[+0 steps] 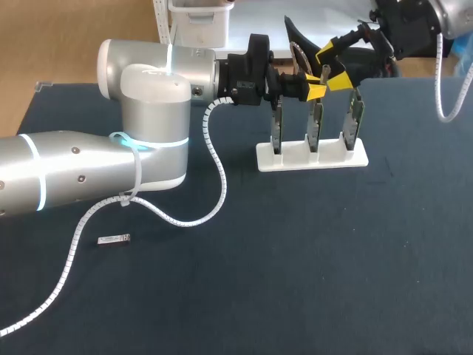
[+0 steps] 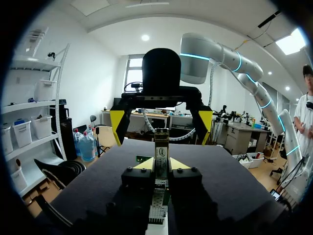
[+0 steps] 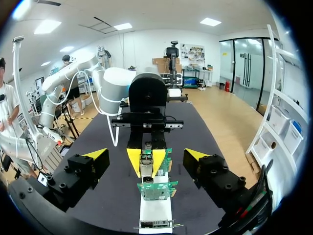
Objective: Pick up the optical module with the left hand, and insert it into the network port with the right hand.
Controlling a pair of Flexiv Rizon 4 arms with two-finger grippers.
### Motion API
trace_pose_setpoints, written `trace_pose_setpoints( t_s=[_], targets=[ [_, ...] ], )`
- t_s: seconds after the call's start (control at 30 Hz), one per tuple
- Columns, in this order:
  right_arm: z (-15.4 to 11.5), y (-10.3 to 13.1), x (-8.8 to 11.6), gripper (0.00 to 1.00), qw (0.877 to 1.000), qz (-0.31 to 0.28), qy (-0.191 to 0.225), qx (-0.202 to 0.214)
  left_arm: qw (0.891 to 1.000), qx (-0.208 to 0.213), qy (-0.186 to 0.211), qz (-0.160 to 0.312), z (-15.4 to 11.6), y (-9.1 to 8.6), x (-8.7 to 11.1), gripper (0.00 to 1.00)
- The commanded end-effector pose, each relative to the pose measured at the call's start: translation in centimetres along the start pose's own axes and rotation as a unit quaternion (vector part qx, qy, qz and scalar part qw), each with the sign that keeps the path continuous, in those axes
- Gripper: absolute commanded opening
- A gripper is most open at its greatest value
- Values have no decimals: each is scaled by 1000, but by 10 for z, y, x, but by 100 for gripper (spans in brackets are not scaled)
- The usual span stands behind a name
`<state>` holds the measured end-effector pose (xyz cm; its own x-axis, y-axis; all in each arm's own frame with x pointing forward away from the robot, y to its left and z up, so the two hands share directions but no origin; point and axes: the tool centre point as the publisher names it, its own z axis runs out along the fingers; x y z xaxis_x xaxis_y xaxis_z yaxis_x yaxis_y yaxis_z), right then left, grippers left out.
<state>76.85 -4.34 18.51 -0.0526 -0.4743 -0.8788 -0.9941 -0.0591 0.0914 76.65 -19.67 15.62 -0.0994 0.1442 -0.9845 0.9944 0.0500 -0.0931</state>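
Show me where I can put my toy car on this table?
The biggest bare patch of table is in front of the white rack, out to the near and right edges. It is crowded above the rack, where the left tool and right tool meet, and at the left, with the left arm, its cable and a small metal piece.

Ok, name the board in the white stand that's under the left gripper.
The middle board: the left gripper hangs just above it, while the left board and right board flank it.
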Motion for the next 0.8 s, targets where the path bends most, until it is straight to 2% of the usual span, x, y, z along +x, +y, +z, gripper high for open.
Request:
trace_pose_setpoints(
  t_s=[0.03,0.17,0.2,0.23,0.8],
  targets=[
    [1,1,0,100,1000,0,0,3,1000,-2,-1,0,0,-1,1,0],
    [0,0,-1,100,1000,0,-1,3,1000,-2,-1,0,0,-1,1,0],
    [0,0,-1,43,1000,-1,-1,2,1000,-2,-1,0,0,-1,1,0],
    [1,0,-1,0,1000,-2,-2,1,1000,-2,-1,0,0,-1,1,0],
    [1,-3,4,0,1000,2,-5,-1,1000,-2,-1,0,0,-1,1,0]
  ],
)
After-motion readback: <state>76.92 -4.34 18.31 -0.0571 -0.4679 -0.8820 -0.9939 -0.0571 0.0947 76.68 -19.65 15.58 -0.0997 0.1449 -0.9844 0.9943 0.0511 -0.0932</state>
